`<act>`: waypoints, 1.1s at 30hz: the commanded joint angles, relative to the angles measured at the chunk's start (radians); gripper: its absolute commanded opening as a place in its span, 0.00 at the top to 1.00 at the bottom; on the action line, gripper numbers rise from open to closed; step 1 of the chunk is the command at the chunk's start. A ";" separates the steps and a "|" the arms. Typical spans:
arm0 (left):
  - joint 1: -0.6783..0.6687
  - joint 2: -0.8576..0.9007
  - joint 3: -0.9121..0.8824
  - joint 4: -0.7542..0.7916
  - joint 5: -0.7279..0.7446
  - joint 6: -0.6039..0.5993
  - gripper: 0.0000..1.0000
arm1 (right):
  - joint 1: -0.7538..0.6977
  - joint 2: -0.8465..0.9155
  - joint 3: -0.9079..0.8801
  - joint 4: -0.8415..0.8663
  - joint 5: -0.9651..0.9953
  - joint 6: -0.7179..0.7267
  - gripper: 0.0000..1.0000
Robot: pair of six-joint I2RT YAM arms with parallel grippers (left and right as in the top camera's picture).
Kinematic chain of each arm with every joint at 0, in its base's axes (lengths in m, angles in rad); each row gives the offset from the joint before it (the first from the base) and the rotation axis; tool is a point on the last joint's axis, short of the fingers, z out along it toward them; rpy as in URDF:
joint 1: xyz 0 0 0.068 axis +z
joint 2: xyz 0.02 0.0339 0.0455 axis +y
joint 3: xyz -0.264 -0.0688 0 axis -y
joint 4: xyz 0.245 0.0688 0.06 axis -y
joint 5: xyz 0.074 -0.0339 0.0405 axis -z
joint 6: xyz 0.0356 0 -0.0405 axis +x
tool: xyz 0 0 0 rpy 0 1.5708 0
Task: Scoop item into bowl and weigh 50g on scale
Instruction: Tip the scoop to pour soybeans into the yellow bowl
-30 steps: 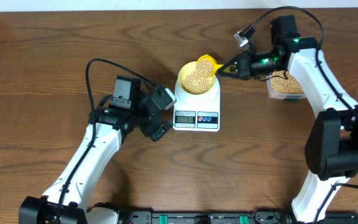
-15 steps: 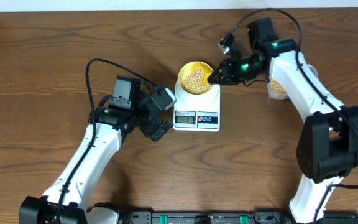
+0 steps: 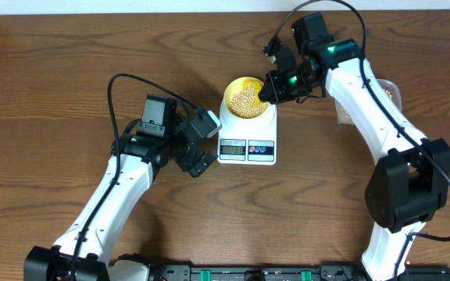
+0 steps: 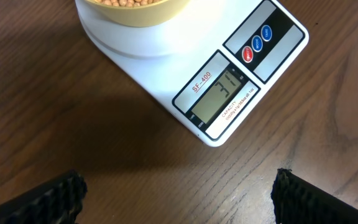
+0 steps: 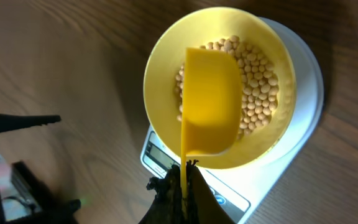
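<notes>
The weighing is partly done. A small round pale yellow bowl [image 5: 160, 56] sits on the platform of a white rectangular digital kitchen scale [image 4: 179, 62]. A layer of small round tan beans [image 5: 257, 87] fills much of the bowl, coming near the rim in places. In the left wrist view the scale's grey display shows two digits that look like thirty-one, though the slanted angle makes the reading uncertain. If that is right, the fifty-gram target is not yet met. More scoops are likely needed, followed by careful topping-up.

The right claw [image 5: 182, 186] is clenched tight on the thin handle of a yellow plastic scoop [image 5: 210, 99]. The scoop reaches straight out ahead of the claw's tips and hangs over the bowl, its cup tipped toward the beans below. No beans show on the side facing the camera, but the scoop appears to still hold some. The bowl lies just ahead of and beneath this claw. A clear plastic container [image 3: 344, 115] holding more beans rests behind the claw, partly hidden by the arm.

The left claw [image 3: 211, 145] is spread wide and holds nothing. It hovers over the brown wooden table [image 4: 73, 124], with the scale's front edge directly ahead of its fingertips and not touching them.
</notes>
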 commanded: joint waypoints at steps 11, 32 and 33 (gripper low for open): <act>0.005 -0.013 0.001 0.000 0.013 0.014 0.02 | 0.101 0.011 0.119 -0.064 0.283 -0.113 0.99; 0.005 -0.013 0.001 0.000 0.013 0.014 0.02 | 0.219 0.011 0.141 -0.066 0.600 -0.275 0.99; 0.005 -0.013 0.001 0.000 0.013 0.014 0.02 | 0.218 0.010 0.141 -0.066 0.597 -0.273 0.99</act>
